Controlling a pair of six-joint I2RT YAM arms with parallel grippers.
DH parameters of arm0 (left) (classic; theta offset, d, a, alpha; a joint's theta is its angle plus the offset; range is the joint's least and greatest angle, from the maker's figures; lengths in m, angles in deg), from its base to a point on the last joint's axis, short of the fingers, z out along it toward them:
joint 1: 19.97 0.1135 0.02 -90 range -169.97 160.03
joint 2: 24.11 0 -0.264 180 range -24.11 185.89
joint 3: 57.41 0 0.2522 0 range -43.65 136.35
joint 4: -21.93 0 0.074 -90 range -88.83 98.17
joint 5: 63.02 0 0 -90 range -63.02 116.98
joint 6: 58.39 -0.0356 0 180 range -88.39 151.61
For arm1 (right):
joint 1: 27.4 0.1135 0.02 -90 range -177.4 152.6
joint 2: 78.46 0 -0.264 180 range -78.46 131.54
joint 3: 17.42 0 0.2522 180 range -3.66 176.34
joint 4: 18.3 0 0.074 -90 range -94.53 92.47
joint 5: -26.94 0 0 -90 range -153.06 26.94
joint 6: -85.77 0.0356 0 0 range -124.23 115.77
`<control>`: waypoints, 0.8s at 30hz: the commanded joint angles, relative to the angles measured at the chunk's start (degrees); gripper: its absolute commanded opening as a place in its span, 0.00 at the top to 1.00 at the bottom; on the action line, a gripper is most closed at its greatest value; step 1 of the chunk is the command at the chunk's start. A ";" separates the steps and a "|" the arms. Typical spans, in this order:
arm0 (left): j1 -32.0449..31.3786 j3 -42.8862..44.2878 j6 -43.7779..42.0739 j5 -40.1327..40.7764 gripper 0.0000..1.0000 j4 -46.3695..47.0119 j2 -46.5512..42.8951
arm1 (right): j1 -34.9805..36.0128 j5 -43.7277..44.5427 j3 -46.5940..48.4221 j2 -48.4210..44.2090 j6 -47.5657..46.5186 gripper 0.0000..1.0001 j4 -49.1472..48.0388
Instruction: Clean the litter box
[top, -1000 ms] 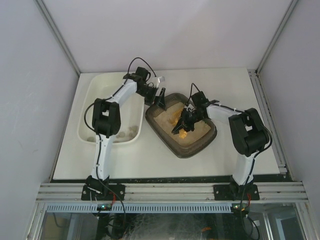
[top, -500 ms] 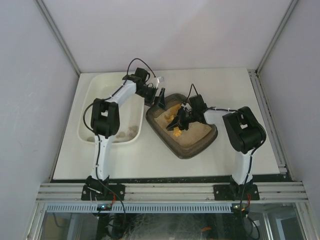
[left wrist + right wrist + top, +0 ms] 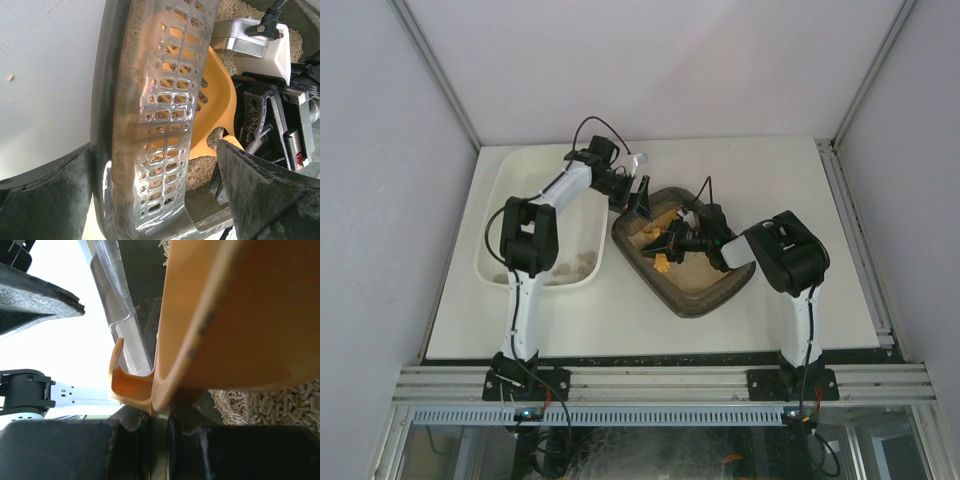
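The dark brown-grey rounded plastic litter box (image 3: 692,303) sits at the middle of the tabletop (image 3: 770,170). The left end effector (image 3: 642,196) straddles its far rim, fingers apart. The right end effector (image 3: 677,240) is clamped on an orange plastic scoop (image 3: 661,262) inside.

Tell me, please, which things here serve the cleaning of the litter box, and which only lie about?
For the job: litter box; orange scoop; right claw, shut on the scoop; left claw, open astride the box's rim.

Lying about: white tub, with clumps at its near end; it may be the dumping place, I cannot tell.
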 commanded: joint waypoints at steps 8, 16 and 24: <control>-0.84 -1.38 1.84 -5.84 0.00 -1.89 -5.22 | 0.67 -2.31 2.55 5.27 -6.73 1.00 -9.64; -0.90 -1.45 1.75 -5.78 0.00 -1.89 -4.93 | -1.42 -8.60 1.85 1.26 -17.48 1.00 3.94; -0.86 -2.68 0.94 -5.09 0.01 -1.89 -5.16 | -3.77 -6.56 0.74 -5.36 -30.29 1.00 24.46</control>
